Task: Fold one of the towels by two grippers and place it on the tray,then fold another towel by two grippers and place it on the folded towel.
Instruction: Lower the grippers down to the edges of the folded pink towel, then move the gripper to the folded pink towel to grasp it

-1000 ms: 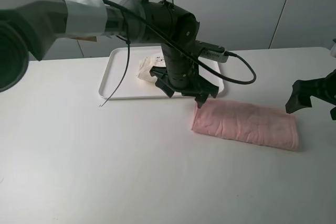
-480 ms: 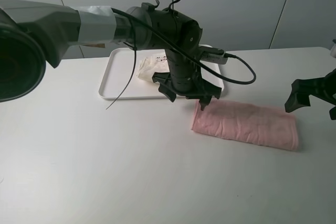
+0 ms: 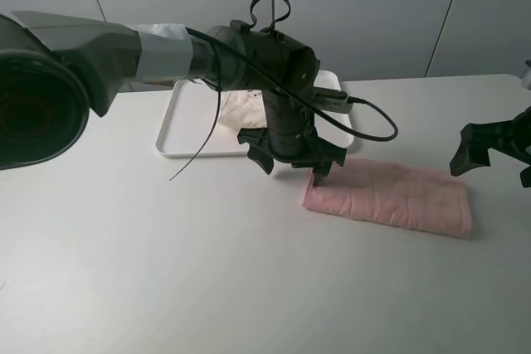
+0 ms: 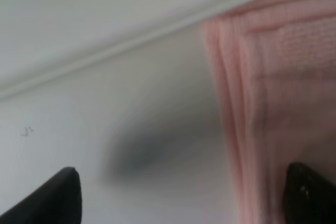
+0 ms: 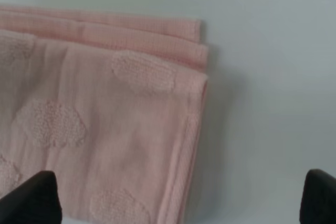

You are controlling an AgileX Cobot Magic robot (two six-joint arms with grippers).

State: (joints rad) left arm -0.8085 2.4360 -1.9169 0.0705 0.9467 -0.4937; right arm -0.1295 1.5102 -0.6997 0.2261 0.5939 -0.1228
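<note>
The left claw (image 3: 292, 168) hangs with its jaws wide apart and empty, 1 fingertip over the end of the folded pale pink towel (image 3: 390, 196) nearest the tray and the other over bare bench (image 3: 166, 271) just beside it. The right claw (image 3: 494, 167), also spread wide and empty, is poised over the towel's opposite end. Behind the left claw, the cream towel (image 3: 245, 105) lies on the white tray (image 3: 178, 134), partly hidden by the arm.

We just had a plain white surface (image 3: 166, 271), and pale grey wall panels (image 3: 373, 6) with thin dark seams behind it.
</note>
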